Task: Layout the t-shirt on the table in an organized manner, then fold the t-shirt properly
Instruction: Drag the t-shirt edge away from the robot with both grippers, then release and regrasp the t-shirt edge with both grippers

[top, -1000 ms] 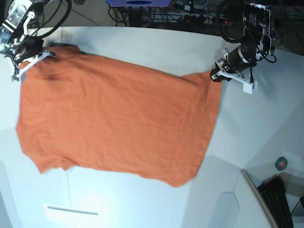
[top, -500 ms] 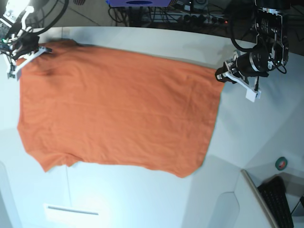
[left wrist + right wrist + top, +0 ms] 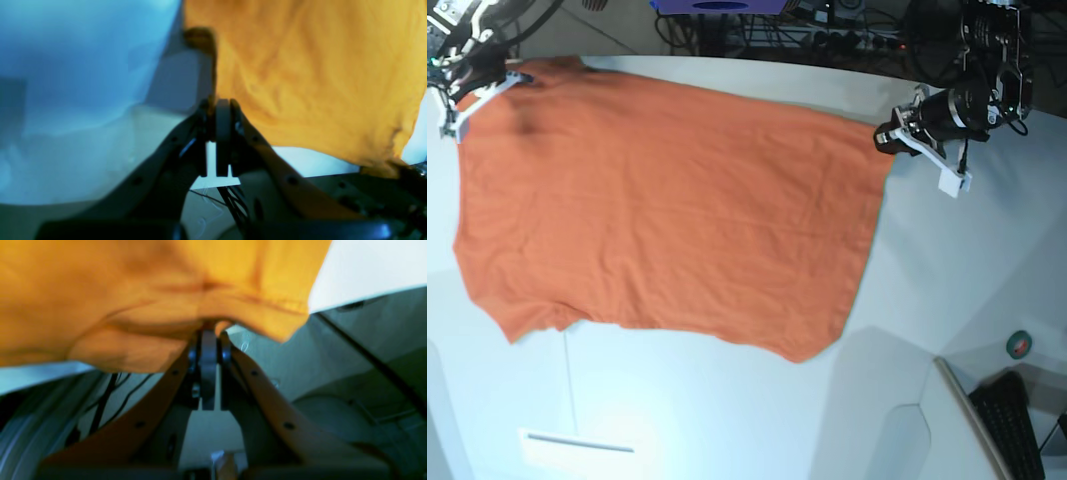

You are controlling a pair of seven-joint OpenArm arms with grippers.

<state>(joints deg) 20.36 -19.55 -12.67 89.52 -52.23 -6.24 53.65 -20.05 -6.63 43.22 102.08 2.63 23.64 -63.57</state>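
1. Orange cloth fills most of the base view: the t-shirt (image 3: pixel 667 210) is spread wide and nearly flat over the white table (image 3: pixel 947 280).
2. Its far edge runs along the back of the table, and its near edge hangs in a wavy line toward the front.
3. At the shirt's far corner on this view's right, the left gripper (image 3: pixel 885 137) pinches the cloth. Its jaws are closed tight on the corner.
4. At the far corner on this view's left, the right gripper (image 3: pixel 479 78) pinches the other corner, near the table's back edge. Its jaws are closed on the cloth too.
5. A small green roll of tape (image 3: pixel 1020 344) lies near the table's right side, well apart from the shirt.
6. A black keyboard (image 3: pixel 1017 425) sits in the bottom right corner, off the table.
7. In the left wrist view, the left gripper (image 3: pixel 222 106) has its two dark fingers pressed together, with the shirt's edge caught at the tips.
8. The orange t-shirt (image 3: pixel 317 73) spreads up and to the right of the fingers. The pale table (image 3: pixel 83 150) shows on the left, all blurry.
9. In the right wrist view, the right gripper (image 3: pixel 210 333) is squeezed closed on a bunched fold of cloth.
10. The t-shirt (image 3: pixel 133 283) fills the top of this picture, and a seam runs across it just above the fingertips.
11. A bit of white table (image 3: pixel 367 263) shows at the top right.
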